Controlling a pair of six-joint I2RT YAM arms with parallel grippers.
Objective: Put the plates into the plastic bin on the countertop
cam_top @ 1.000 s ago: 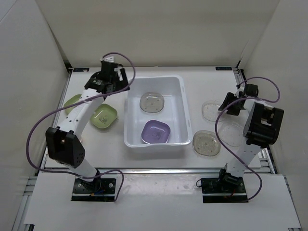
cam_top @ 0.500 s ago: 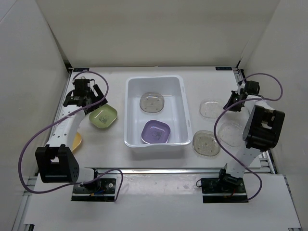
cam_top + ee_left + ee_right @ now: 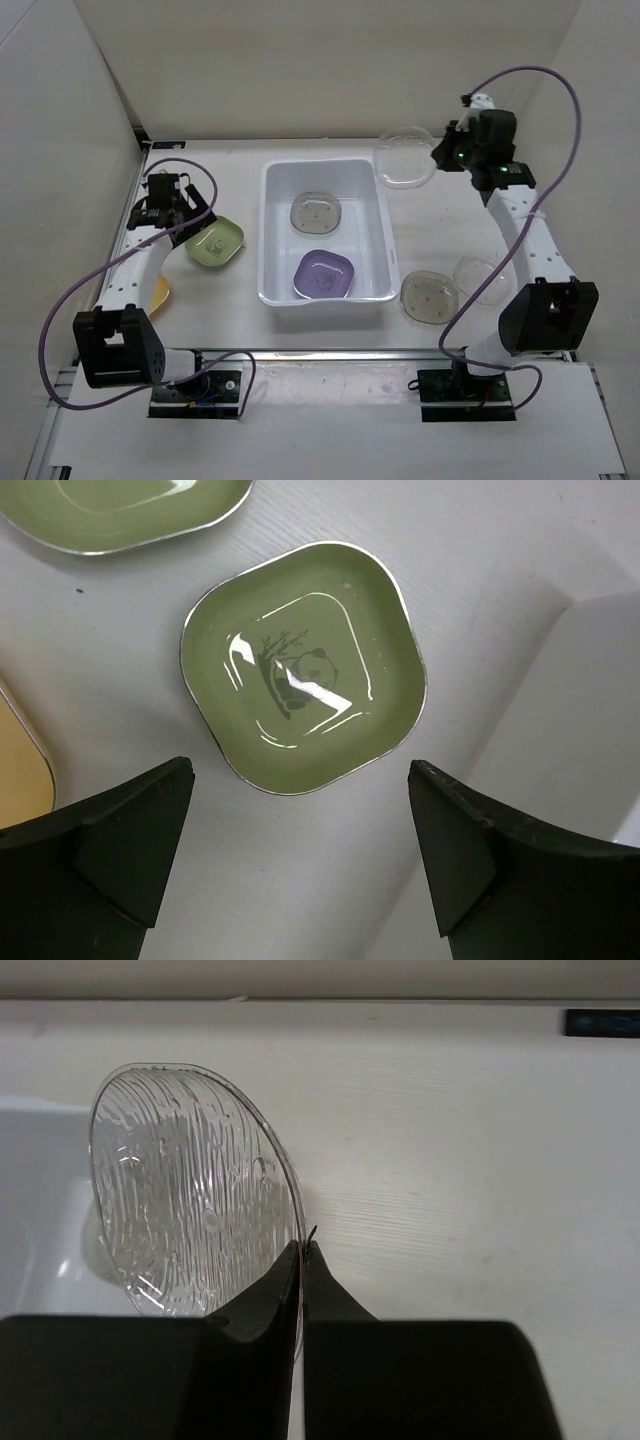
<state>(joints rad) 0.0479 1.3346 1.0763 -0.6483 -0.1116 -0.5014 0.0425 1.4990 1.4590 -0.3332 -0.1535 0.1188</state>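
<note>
The white plastic bin [image 3: 272, 215] stands mid-countertop [image 3: 240, 305] and holds a round greyish plate [image 3: 316, 212] and a purple plate [image 3: 324, 273]. My right gripper [image 3: 447, 152] is shut on the rim of a clear ribbed plate [image 3: 405, 157], held tilted in the air by the bin's back right corner. In the right wrist view the gripper [image 3: 302, 1250] pinches the plate [image 3: 190, 1200] at its edge. My left gripper [image 3: 178, 218] hangs open over a light-green panda plate [image 3: 214, 241]. That plate [image 3: 303, 665] lies ahead of the spread fingers [image 3: 110, 850].
A speckled round plate [image 3: 429, 297] and a clear one [image 3: 483, 278] lie right of the bin. A yellow-orange plate [image 3: 159, 293] lies at the left edge; a second green plate [image 3: 120, 510] is beyond the panda one. The bin wall [image 3: 590, 730] is close on the left gripper's right.
My right gripper shut on the clear plate and lifted it back and left toward the bin. My left arm swung away from the bin to above the green plate.
</note>
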